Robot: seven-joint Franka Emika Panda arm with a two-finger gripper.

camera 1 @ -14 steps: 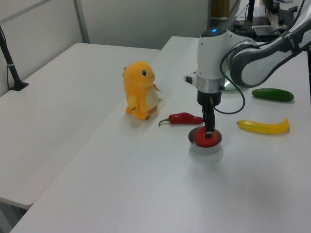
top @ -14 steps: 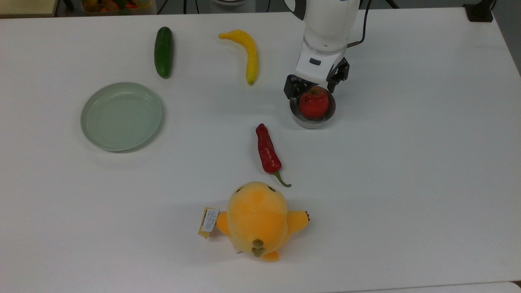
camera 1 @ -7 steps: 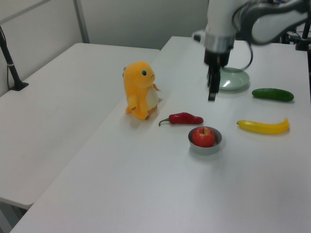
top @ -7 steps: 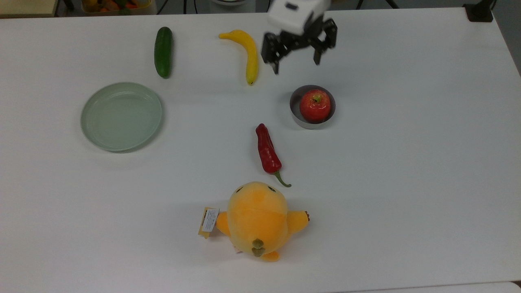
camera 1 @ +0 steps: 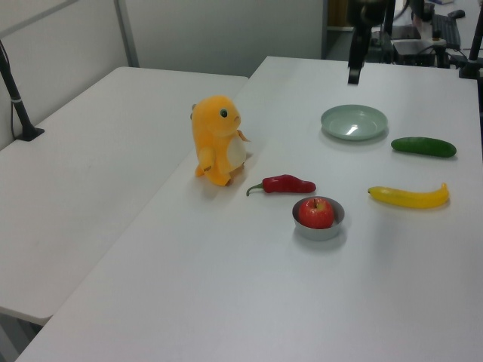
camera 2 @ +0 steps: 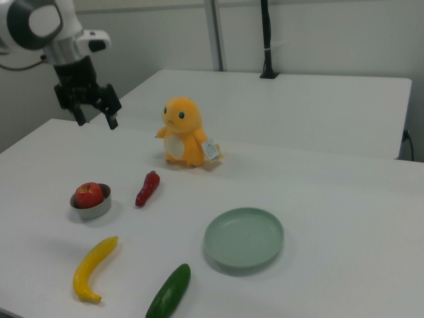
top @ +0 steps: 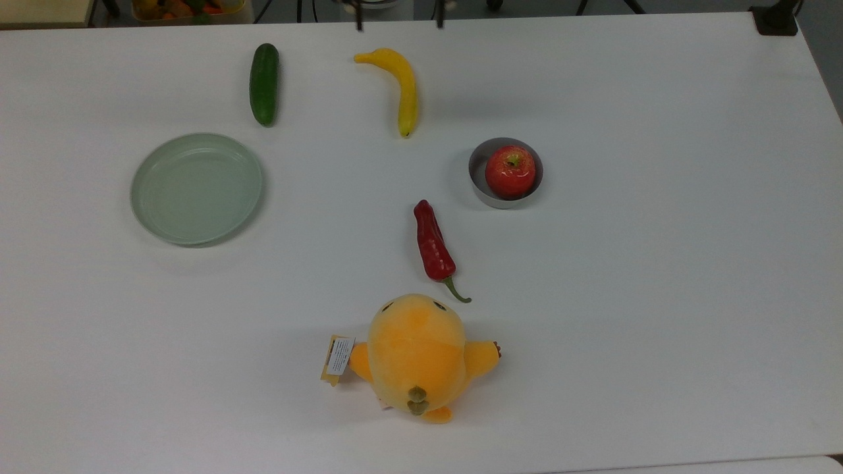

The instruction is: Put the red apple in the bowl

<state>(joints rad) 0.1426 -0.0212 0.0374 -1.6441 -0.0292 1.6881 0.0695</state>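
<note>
White tabletop (top: 658, 296) is what you look down on in the top view: the red apple (top: 510, 172) sits inside the bowl (top: 480, 172), stem dimple up, its glossy skin catching the light against the dull grey straight wall. You can take the placing as done, since the fruit rests low and centred with rim showing all round it. Toward the top view's left, the long wrinkled red chili (top: 433, 242) lies just apart from the bowl, the curved smooth banana (top: 400, 87) and dark cucumber (top: 264, 83) lie farther up, and the flat pale green plate (top: 196, 188) stays bare.

From the left view you see the apple (camera 1: 317, 212) bulging a little above the bowl's rim (camera 1: 318, 228), snug enough that it should not roll. The soft orange plush toy (camera 1: 217, 140) stands upright beyond the chili (camera 1: 283, 184).

From the right view you find the gripper (camera 2: 94, 112) raised well above the table and well apart from the bowl (camera 2: 91, 208), its dark fingers spread wide with nothing between them, which suits a retreat after release. The apple (camera 2: 89, 194) is nested in the bowl
</note>
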